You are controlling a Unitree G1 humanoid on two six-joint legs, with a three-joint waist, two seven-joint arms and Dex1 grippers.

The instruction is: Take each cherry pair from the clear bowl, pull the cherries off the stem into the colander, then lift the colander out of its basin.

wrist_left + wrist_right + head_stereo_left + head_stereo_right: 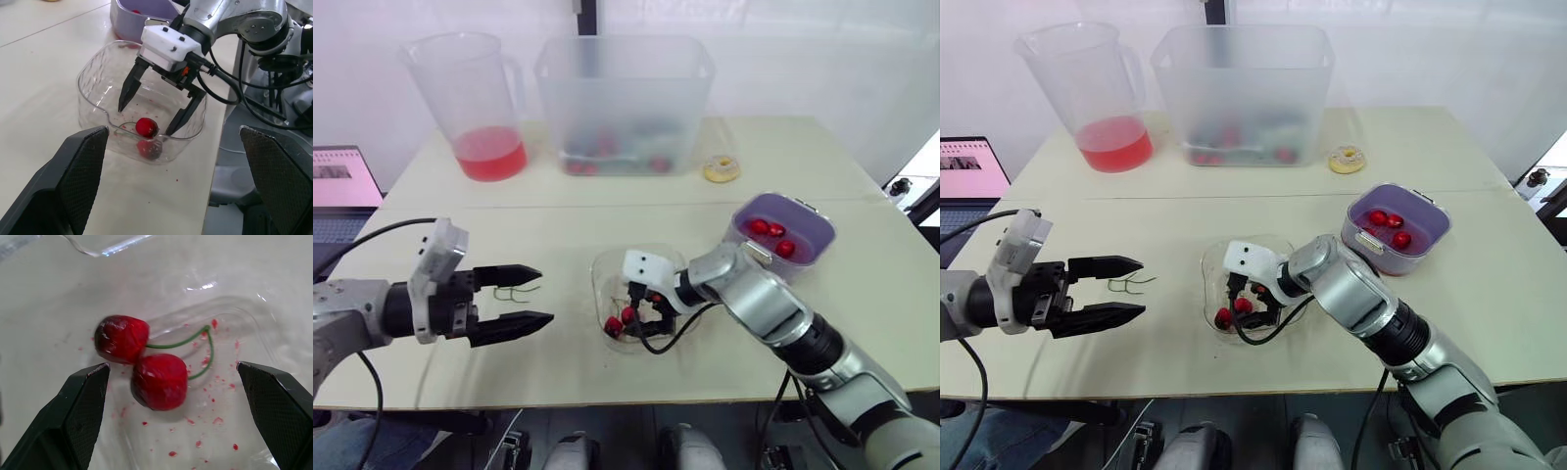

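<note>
- Laptop (342, 191): cut off by the pic's L edge.
- Pitcher (475, 88): red liquid low inside.
- Left gripper (545, 295): fingers spread, empty, over the table.
- Bare stem (517, 288): thin, hard to make out, btwn those fingers.
- Tub (626, 88): frosted; red contents blurred.
- Clear bowl (93, 78): held cherry pair (159, 381), flat, fruits touching; long axis ran diagonal to the finger gap.
- Right gripper (145, 121): agape, straddling pair w/o contact.
- Colander (818, 235): cherries inside; basin not told apart.
</note>
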